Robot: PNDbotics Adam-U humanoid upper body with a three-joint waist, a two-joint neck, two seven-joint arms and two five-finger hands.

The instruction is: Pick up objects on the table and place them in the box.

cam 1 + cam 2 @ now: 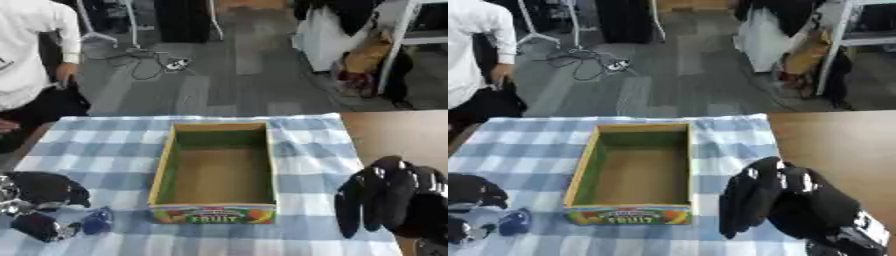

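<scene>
A cardboard box (214,170) stands open in the middle of the counter (815,135), on a blue and white checked cloth (105,150) that covers most of the surface; bare brown wood shows to the right of the cloth. The box has yellow rims, green inner walls and a plain brown floor, and nothing lies inside it. Its near wall carries a fruit picture with the word "FRUIT".

To the left of the box, close to its near corner, a small blue object (96,220) lies on the cloth; its shape is too blurred to name. The left hand (44,192) is right there, black fingers above and beside the blue object, with the thumb part lower down next to it. The fingertips appear to be around or touching the object, but whether they actually grip it cannot be told.

To the right of the box, near its front corner, the right hand (785,202) hangs over the edge of the cloth with its fingers pointing down and held together, clearly bent, holding nothing and apart from the box.
</scene>
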